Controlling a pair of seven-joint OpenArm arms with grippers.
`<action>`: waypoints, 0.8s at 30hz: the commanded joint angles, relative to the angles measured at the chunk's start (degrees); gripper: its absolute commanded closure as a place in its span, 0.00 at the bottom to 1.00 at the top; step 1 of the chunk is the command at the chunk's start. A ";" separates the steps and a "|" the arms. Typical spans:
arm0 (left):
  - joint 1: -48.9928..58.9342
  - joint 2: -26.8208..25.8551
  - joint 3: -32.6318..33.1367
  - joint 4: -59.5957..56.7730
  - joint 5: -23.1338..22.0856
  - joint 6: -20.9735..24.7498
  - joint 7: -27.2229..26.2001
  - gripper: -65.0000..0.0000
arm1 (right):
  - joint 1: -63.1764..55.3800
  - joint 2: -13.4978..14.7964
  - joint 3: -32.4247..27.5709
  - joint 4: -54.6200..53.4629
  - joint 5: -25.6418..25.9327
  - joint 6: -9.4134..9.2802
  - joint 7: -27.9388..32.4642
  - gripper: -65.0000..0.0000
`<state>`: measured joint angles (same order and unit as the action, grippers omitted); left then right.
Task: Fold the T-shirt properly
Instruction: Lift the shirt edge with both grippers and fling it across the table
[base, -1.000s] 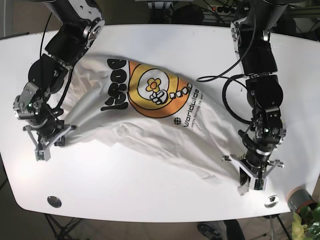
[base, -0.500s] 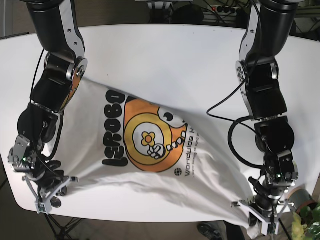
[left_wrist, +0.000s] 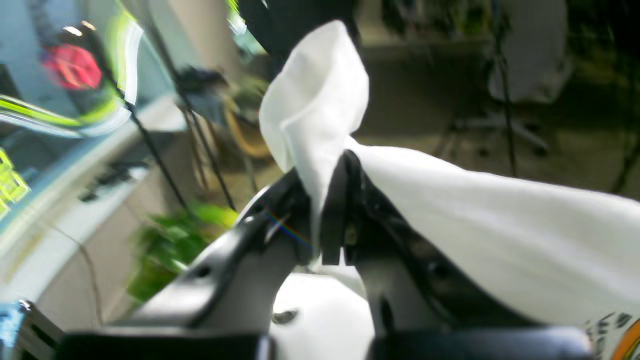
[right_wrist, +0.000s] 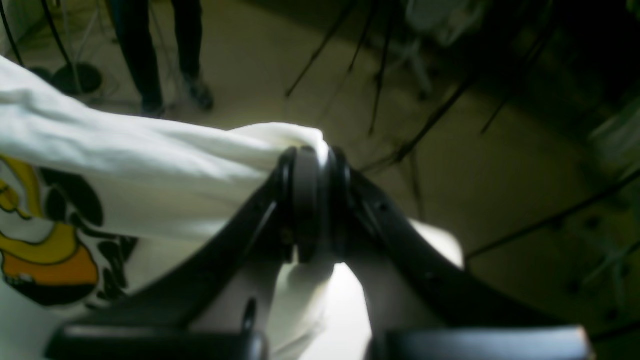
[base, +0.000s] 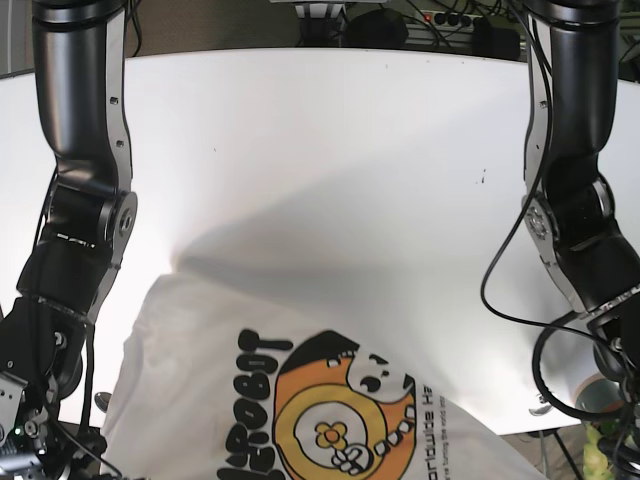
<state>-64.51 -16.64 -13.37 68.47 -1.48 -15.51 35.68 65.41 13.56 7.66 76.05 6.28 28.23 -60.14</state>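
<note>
We noted the left gripper (left_wrist: 332, 200) clenched on a bunched corner of the T-shirt (left_wrist: 490, 235); the right gripper (right_wrist: 315, 200) pinched another edge. The shirt hung low in the base frame, off the table (base: 330, 160), probably to spread it flat.

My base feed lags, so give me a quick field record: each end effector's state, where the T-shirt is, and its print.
left end effector: shut on a bunched T-shirt edge
right end effector: shut on another T-shirt edge
T-shirt position: lifted, stretched between both arms over the table
print: orange and black graphic, facing the base camera
fold: not yet done
</note>
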 joint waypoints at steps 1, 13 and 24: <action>-3.31 -1.69 -0.04 0.85 -0.59 0.34 -1.79 1.00 | 5.41 1.60 -1.20 0.92 0.18 -0.23 1.37 0.97; 6.27 -2.65 -3.38 13.77 -0.68 0.08 2.87 1.00 | 4.00 5.12 -0.76 8.83 0.09 2.15 -3.20 0.97; 27.98 -1.16 -4.00 25.99 -0.85 -0.01 4.19 1.00 | -23.69 4.94 11.64 24.56 0.71 2.50 -4.26 0.97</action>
<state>-35.90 -17.47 -16.56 92.29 -2.85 -16.38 41.15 41.32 17.76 17.72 97.58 7.33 31.00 -65.98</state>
